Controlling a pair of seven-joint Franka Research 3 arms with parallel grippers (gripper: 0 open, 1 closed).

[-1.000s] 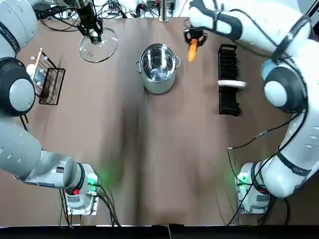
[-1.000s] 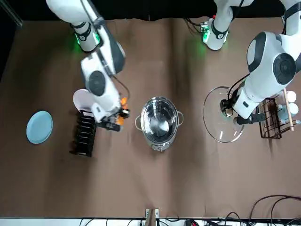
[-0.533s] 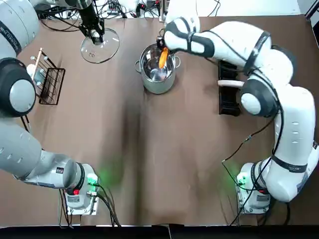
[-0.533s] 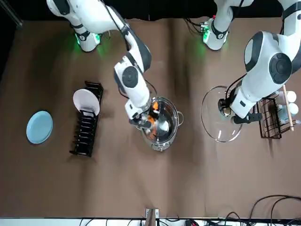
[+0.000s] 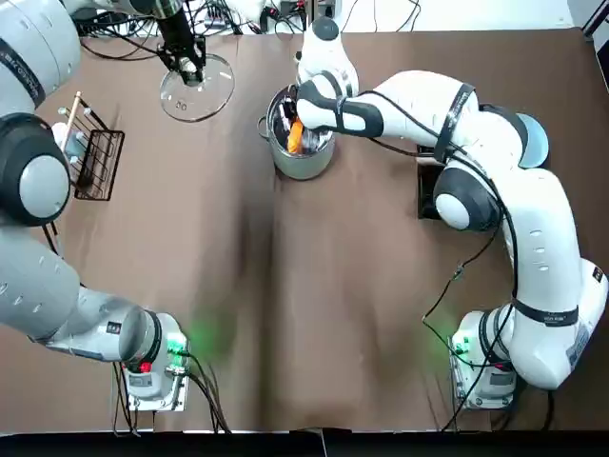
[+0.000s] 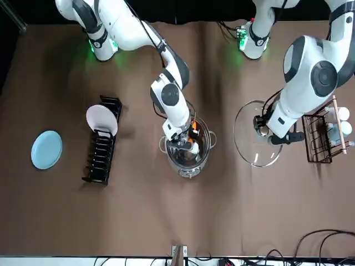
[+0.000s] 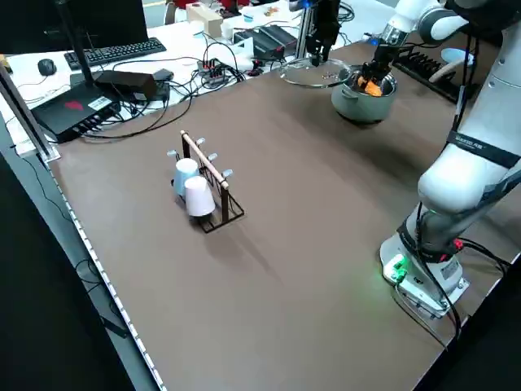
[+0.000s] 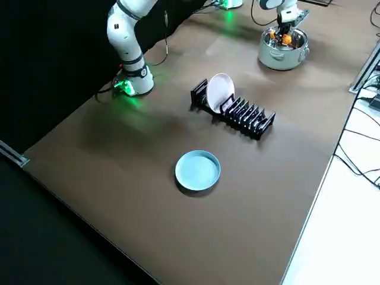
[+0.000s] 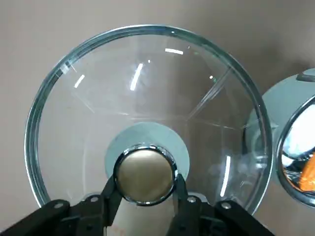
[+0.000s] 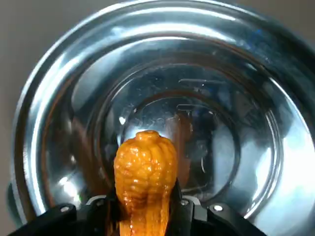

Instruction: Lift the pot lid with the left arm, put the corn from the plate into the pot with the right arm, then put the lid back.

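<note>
Clenching the corn (image 10: 145, 167), the right fingers (image 5: 288, 121) reach into the pot (image 5: 303, 164); the left fingers (image 5: 187, 62) grasp the lid knob (image 9: 145, 173)

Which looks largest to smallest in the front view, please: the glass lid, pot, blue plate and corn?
1. glass lid, in the left tool
2. pot
3. blue plate
4. corn, in the right tool at the pot's mouth
Lid over pot is unsure: the lid may be nearer the camera.
</note>
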